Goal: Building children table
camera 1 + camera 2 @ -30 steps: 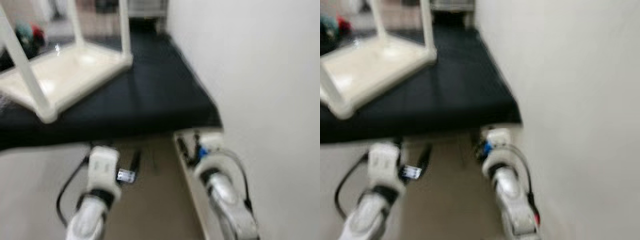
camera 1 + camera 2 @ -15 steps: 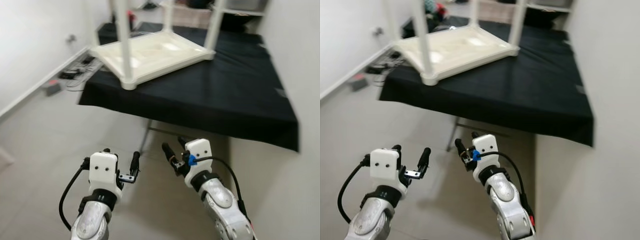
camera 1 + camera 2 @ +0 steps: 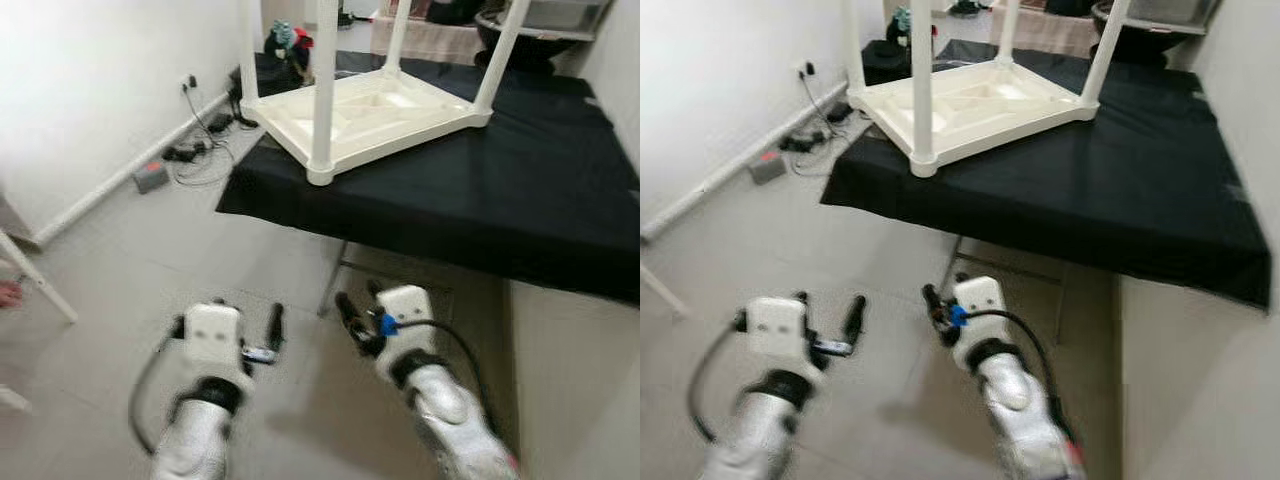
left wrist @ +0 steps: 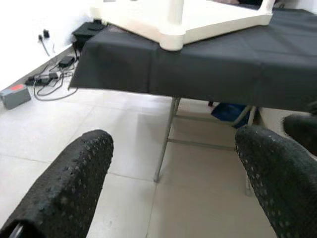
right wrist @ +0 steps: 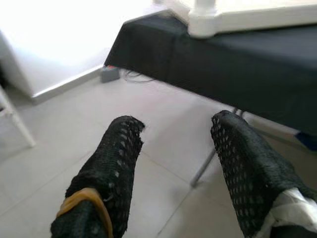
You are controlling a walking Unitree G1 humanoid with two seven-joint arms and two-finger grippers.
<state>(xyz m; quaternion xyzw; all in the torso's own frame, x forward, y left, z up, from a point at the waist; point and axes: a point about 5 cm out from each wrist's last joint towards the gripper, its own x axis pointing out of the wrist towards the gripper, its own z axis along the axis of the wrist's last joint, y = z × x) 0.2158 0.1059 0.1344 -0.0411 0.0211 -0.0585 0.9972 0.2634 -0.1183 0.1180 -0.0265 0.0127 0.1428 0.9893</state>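
Nearest the camera, both arms are held low over the pale tiled floor (image 3: 120,280), short of the work. The left gripper (image 4: 171,183) has its jaws spread wide with nothing between them, and the right gripper (image 5: 173,163) is likewise parted and empty, a yellow band around one of its black mesh fingers (image 5: 106,173).

Just beyond them stands the table draped in a black cloth (image 3: 480,200), carried on thin metal legs (image 4: 166,139). Its near edge lies ahead and slightly right of the grippers.

On the far left part of that cloth rests the task's thing: a cream-white plastic children's table turned upside down (image 3: 370,110), top flat on the cloth, white tubular legs pointing up. One corner with its leg (image 3: 322,90) overhangs close to the cloth's near left edge.

Further left, cables and a power strip (image 3: 185,155) trail along the wall.

Judging from this, the step in hand is the approach. It would go best by closing in squarely on the near corner, raising both arms above the cloth's edge before reaching, and keeping the jaws parted until a leg sits between them. Feet should stay clear of the metal legs and the cables.
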